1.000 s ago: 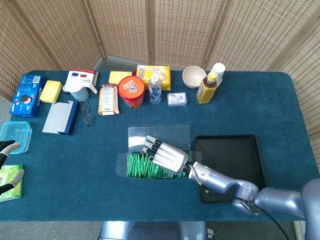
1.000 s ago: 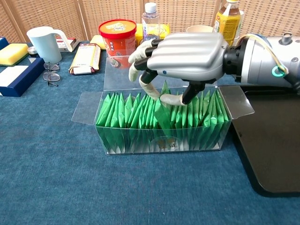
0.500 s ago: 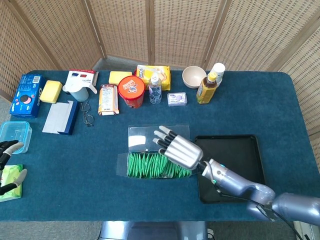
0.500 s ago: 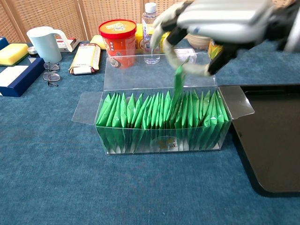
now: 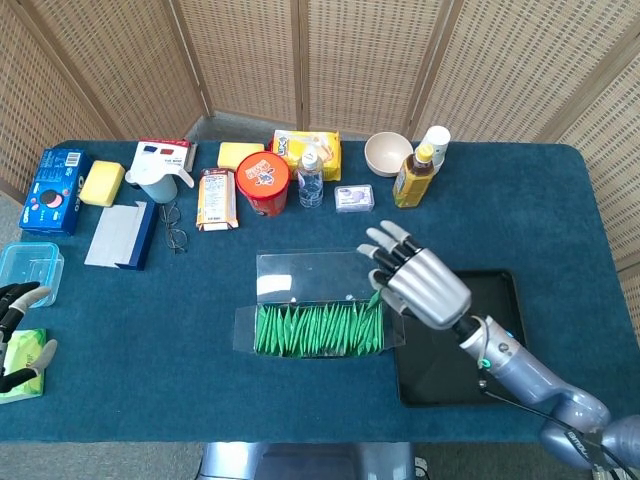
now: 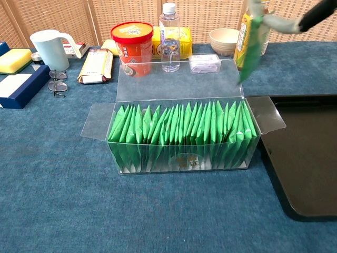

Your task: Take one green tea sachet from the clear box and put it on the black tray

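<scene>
**Operator:** While the right hand was raised above the right end of the clear box, what did it hold?

**Technician:** It pinched one green tea sachet between a fingertip and the thumb, as the chest view showed. The other fingers were spread, pointing toward the far side of the table. The sachet hung clear of the box, above its right end and near the left edge of the black tray.

**Operator:** What was the state of the box?

**Technician:** It stood open on the blue table, with its lid tilted back and its side flaps folded outward. A row of upright green sachets filled it from end to end. The tray lay just beside the box, to its right.

**Operator:** And the left hand?

**Technician:** The left hand was at the left edge of the head view, beside a green packet and near a clear blue container. Whether its fingers touched the packet could not be determined; only part of the hand was visible.

**Operator:** What stood along the far side?

**Technician:** A red-lidded tub, a water bottle, a white bowl, a yellow drink bottle and a white jug.
</scene>
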You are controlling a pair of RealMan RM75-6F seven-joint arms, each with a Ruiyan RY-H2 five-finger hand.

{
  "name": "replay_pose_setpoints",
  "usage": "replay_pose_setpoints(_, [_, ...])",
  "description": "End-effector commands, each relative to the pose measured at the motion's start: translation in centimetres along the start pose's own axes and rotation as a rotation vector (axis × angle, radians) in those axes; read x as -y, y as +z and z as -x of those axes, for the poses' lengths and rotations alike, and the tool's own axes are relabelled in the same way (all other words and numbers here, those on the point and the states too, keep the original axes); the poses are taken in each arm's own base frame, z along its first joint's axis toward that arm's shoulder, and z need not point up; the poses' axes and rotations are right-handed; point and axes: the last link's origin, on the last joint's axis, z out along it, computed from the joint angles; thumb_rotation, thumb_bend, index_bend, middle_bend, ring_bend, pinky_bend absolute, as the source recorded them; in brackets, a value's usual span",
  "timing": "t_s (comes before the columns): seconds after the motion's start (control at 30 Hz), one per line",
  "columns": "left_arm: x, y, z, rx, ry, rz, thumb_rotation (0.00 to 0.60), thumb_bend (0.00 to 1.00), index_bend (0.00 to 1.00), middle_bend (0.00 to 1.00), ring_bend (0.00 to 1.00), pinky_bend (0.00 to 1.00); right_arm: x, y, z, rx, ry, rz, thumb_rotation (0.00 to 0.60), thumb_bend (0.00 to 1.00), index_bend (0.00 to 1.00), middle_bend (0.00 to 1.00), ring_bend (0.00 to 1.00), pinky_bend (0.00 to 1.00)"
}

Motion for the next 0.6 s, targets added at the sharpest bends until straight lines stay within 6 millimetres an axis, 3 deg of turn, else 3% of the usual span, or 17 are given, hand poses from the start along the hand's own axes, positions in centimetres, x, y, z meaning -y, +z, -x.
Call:
replay_pose_setpoints(0.03, [0.0,0.0,0.0,-0.001,0.000,0.001,0.600,0.30,0.19,0.18,0.14,0.25,-1.1,-0.9,0.1,0.008,-0.010,0.042,0.600,0.53,0.64,0.24,0.09,0.08])
replay_pose_setpoints(0.4, [0.0,-0.2,-0.1,-0.001,0.004,0.001,0.600,0.30,0.19,0.18,0.14,0.25,-5.6,-5.0,2.5,0.096,-0.032,0.220,0.600,0.53,0.63,0.23,0.09,0.08])
replay_pose_setpoints(0.6, [-0.1,-0.4,-0.3,-0.004,0.008,0.001,0.600,0.30,0.19,0.18,0.14,0.25,-7.2,-6.3,3.7,0.138,-0.044,0.281,0.600,0.53,0.60,0.22,0.08,0.08])
